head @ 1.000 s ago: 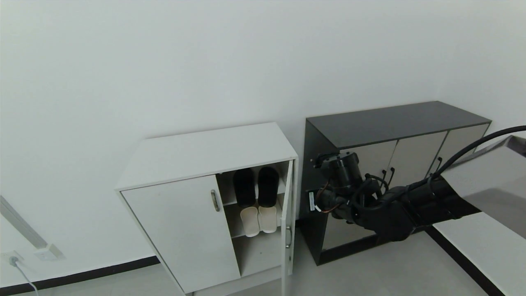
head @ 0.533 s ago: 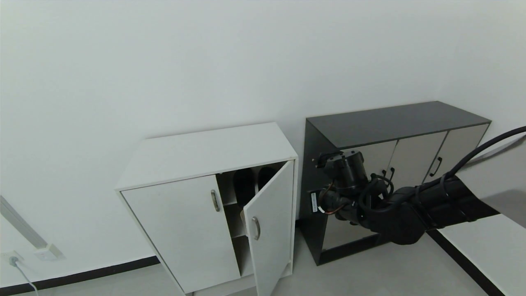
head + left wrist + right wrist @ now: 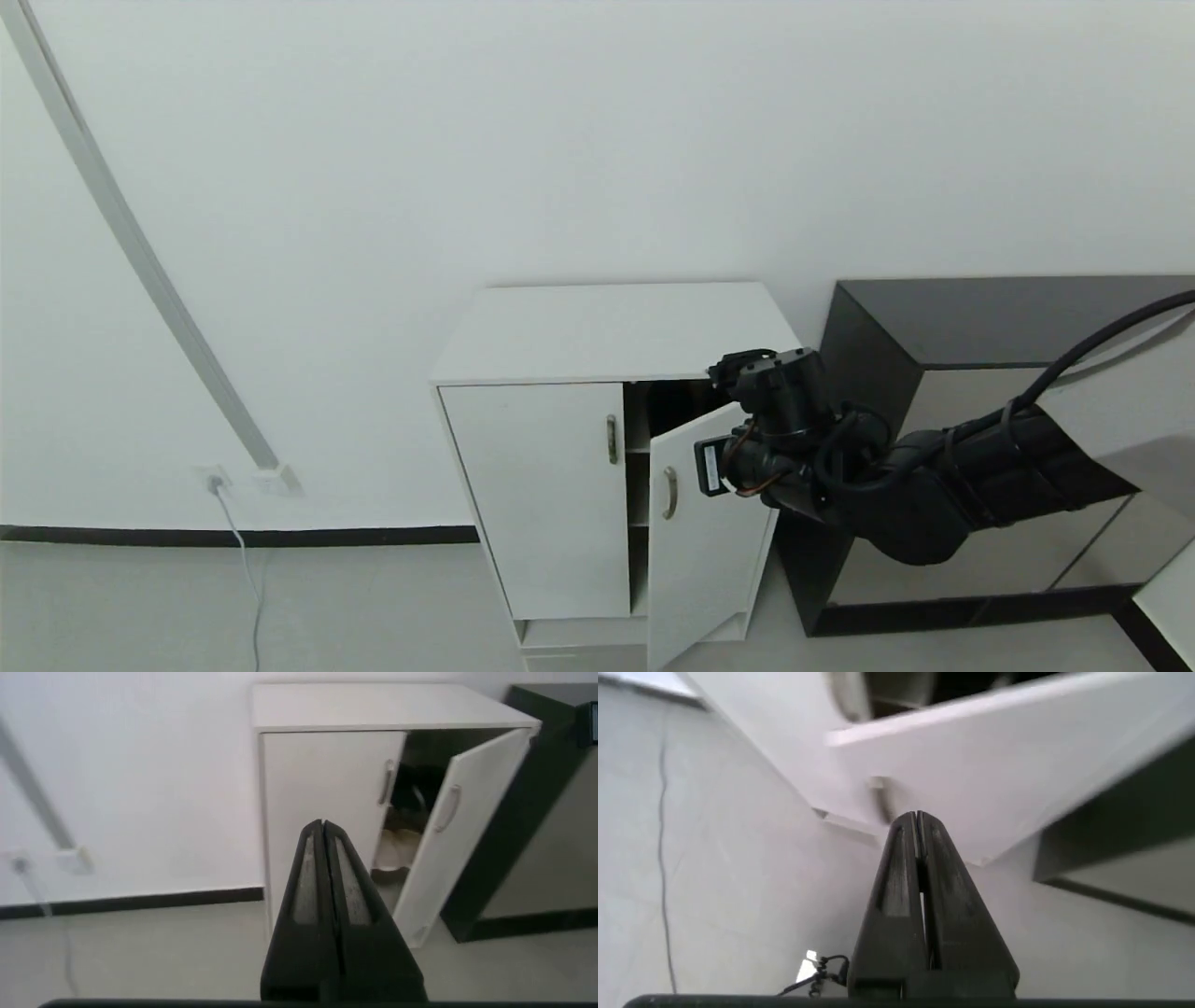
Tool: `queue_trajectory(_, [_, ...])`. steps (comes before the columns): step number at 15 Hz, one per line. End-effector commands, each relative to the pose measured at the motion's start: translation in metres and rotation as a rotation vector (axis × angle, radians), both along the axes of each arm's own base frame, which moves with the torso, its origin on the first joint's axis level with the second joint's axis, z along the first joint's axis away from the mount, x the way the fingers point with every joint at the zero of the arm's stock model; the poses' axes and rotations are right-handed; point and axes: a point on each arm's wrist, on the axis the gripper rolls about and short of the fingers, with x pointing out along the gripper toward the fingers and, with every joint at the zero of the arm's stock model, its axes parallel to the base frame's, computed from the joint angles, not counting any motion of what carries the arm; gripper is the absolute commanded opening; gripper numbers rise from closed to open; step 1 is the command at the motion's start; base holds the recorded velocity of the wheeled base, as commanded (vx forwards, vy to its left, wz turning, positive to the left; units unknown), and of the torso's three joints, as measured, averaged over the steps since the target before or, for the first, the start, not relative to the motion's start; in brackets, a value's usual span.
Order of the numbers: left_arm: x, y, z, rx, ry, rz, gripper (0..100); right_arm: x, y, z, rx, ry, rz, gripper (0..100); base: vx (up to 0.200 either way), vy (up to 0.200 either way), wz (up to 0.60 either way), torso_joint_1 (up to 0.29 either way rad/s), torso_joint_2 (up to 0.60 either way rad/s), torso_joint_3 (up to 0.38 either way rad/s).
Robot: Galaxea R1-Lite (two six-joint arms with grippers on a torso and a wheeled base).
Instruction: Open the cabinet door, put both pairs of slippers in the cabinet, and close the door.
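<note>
The white cabinet (image 3: 607,331) stands against the wall, its left door (image 3: 537,495) closed and its right door (image 3: 705,523) partly ajar. My right arm's wrist (image 3: 775,420) is at the outer face of that door, near its top. My right gripper (image 3: 918,817) is shut with nothing in it, close in front of the door's white panel (image 3: 1018,756). Through the gap, beige slippers (image 3: 400,842) lie on a shelf and dark slippers (image 3: 418,791) on the shelf above. My left gripper (image 3: 322,826) is shut and empty, hanging well in front of the cabinet (image 3: 327,793).
A black cabinet (image 3: 971,322) stands right beside the white one on the right. A white cable duct (image 3: 131,243) runs down the wall to a socket (image 3: 217,481), and a cable (image 3: 245,569) trails onto the floor. Open grey floor lies in front.
The right door has swung from wide open to only partly ajar, with my right arm following it leftward. The head camera has also turned, shifting the whole scene to the right.
</note>
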Motion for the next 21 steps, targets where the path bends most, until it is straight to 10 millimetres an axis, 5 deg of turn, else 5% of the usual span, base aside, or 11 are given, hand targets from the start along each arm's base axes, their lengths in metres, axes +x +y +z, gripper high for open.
queue_trajectory(1, [0.0, 0.0, 0.0, 0.0, 0.0, -0.001, 0, -0.002, -0.001, -0.001, -0.002, 0.001, 0.002, 0, 0.0, 0.0, 0.0, 0.0, 0.0, 0.0])
queue_trajectory(9, [0.0, 0.0, 0.0, 0.0, 0.0, -0.001, 0, -0.049, -0.035, -0.058, -0.017, -0.008, 0.258, 0, 0.025, 0.0, 0.0, 0.0, 0.0, 0.0])
queue_trajectory(17, [0.0, 0.0, 0.0, -0.002, 0.0, -0.001, 0, -0.065, -0.046, -0.072, -0.023, 0.006, 0.264, 0, 0.2, 0.0, 0.0, 0.004, 0.0, 0.003])
queue_trajectory(21, [0.0, 0.0, 0.0, -0.002, 0.0, -0.001, 0, -0.058, -0.04, -0.073, -0.018, -0.007, 0.264, 0, 0.0, 0.0, 0.0, 0.0, 0.0, 0.0])
